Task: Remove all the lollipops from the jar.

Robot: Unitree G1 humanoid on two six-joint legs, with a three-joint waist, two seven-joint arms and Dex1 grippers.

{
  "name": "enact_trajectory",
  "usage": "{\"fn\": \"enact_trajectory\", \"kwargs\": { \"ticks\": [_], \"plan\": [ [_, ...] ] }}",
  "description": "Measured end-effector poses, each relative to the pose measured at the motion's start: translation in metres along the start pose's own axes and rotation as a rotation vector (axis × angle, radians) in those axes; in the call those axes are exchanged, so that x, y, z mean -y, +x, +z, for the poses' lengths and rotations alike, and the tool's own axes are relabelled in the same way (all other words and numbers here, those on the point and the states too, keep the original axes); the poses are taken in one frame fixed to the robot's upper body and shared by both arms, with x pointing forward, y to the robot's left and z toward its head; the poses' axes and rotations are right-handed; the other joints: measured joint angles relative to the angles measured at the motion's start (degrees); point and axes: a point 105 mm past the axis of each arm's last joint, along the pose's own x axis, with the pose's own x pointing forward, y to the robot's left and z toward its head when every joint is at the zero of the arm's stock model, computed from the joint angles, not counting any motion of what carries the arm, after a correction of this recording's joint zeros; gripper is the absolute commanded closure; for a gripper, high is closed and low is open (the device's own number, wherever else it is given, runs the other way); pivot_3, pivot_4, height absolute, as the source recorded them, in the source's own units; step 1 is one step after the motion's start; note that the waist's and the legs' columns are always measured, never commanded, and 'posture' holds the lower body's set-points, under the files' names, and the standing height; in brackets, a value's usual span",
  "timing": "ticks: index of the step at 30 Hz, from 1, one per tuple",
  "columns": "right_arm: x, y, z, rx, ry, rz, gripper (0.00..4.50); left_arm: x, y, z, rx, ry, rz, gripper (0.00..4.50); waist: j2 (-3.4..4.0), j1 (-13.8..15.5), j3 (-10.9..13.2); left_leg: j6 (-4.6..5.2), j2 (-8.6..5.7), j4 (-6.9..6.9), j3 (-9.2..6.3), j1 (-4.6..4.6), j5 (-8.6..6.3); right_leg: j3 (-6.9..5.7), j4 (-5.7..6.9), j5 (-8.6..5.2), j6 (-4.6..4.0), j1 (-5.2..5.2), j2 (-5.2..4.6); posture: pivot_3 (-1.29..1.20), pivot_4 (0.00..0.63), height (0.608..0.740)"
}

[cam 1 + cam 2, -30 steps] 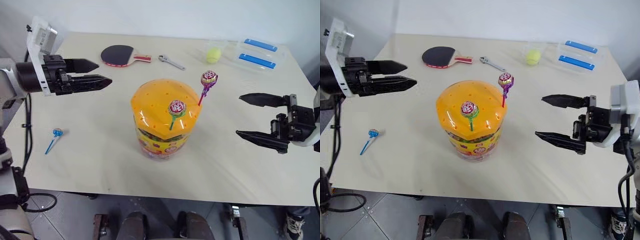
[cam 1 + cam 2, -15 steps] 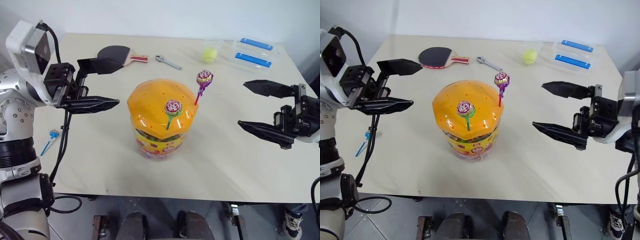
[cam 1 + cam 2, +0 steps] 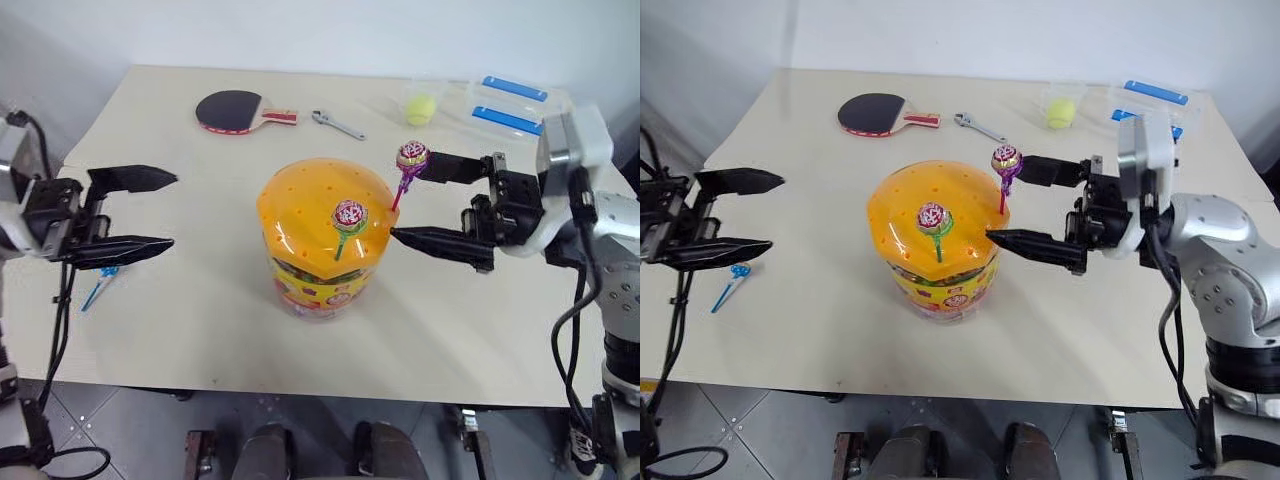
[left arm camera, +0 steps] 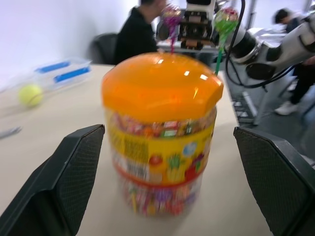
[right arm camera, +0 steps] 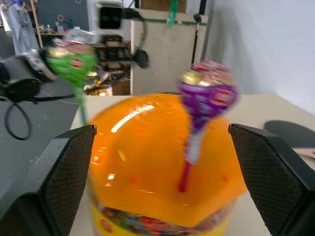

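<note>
Right claw gaping beside purple-stick lollipop on jar; left claw gaping, well left.

Jar stands mid-desk, bare desk open all round it. Two lollipops stick up from orange lid: green-stick lollipop on near side, purple-stick lollipop at right edge. Right gripper, jaws wide, straddles purple-stick lollipop just right of jar. Left gripper well left, clear gap to jar. Blue-stick lollipop lies on desk under left gripper. Paddle, wrench, ball, boxes line far edge.
</note>
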Motion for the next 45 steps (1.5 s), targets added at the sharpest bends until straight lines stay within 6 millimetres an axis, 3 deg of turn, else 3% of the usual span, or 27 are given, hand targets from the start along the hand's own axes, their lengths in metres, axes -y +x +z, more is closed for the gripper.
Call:
{"fn": "enact_trajectory", "kwargs": {
  "ticks": [3,10,17,20,27,34,38,43,45],
  "plan": [
    [0.006,0.002,-0.005,-0.01,0.019,0.01,0.0,0.005,-0.011,-0.007,0.001,-0.029,0.037,0.03,0.0,-0.02,0.0,-0.01,0.01,-0.01,0.07,0.0,0.0,-0.01,0.01,0.0,0.0,0.0,0.0,0.0,0.15,0.74],
    [0.011,0.015,-0.002,-0.008,0.008,0.063,2.21,0.015,-0.027,-0.006,0.003,-0.02,0.096,0.0,0.01,-0.36,0.0,-0.02,0.02,-0.02,0.12,0.0,-0.01,-0.01,0.01,0.0,0.0,-0.01,0.0,0.0,0.15,0.74],
    [0.014,0.015,0.0,-0.017,0.012,0.074,4.42,0.017,-0.034,-0.003,0.0,-0.009,0.122,0.0,0.01,-0.48,0.0,-0.03,0.02,-0.04,0.15,0.0,-0.02,-0.01,0.0,0.0,0.0,-0.01,0.0,0.0,0.15,0.74],
    [0.017,0.016,0.004,-0.018,0.003,0.063,4.47,0.017,-0.034,-0.003,0.002,-0.008,0.122,0.0,0.01,-0.79,0.0,-0.03,0.02,-0.04,0.15,0.0,-0.02,-0.01,0.01,0.0,0.0,-0.01,0.0,0.0,0.15,0.74],
    [0.036,0.007,0.046,0.047,-0.086,-0.068,4.47,0.014,-0.035,-0.002,0.019,-0.012,0.125,0.0,0.02,-1.2,0.01,-0.05,0.03,-0.08,0.17,0.0,-0.03,0.0,0.0,0.0,0.0,-0.05,0.01,0.0,0.15,0.74],
    [0.065,-0.026,0.054,-0.089,-0.104,-0.343,4.47,0.012,-0.032,-0.006,0.021,-0.034,0.113,0.0,0.02,-1.11,0.01,-0.05,0.02,-0.09,0.2,0.0,-0.05,0.03,-0.01,0.0,0.0,-0.05,0.0,0.0,0.15,0.74],
    [0.071,-0.064,0.017,-0.388,-0.034,-0.471,4.47,0.01,-0.033,-0.007,0.027,-0.038,0.118,0.0,0.02,-1.12,0.01,-0.03,0.03,-0.14,0.29,0.0,-0.06,0.06,-0.05,0.0,0.0,-0.08,0.0,0.0,0.15,0.74],
    [0.058,-0.116,-0.074,-0.754,0.192,-0.546,4.47,0.008,-0.034,-0.009,0.044,-0.017,0.124,0.0,0.02,-1.19,0.01,-0.03,0.05,-0.15,0.4,0.01,-0.06,0.1,-0.08,0.0,0.0,-0.12,-0.01,0.0,0.15,0.74],
    [0.053,-0.13,-0.098,-0.821,0.274,-0.592,4.47,0.007,-0.031,-0.008,0.056,0.0,0.117,0.0,0.05,-1.17,0.03,-0.03,0.05,-0.14,0.42,0.0,-0.06,0.11,-0.05,0.0,0.0,-0.16,-0.01,0.0,0.15,0.74]
  ]
}}
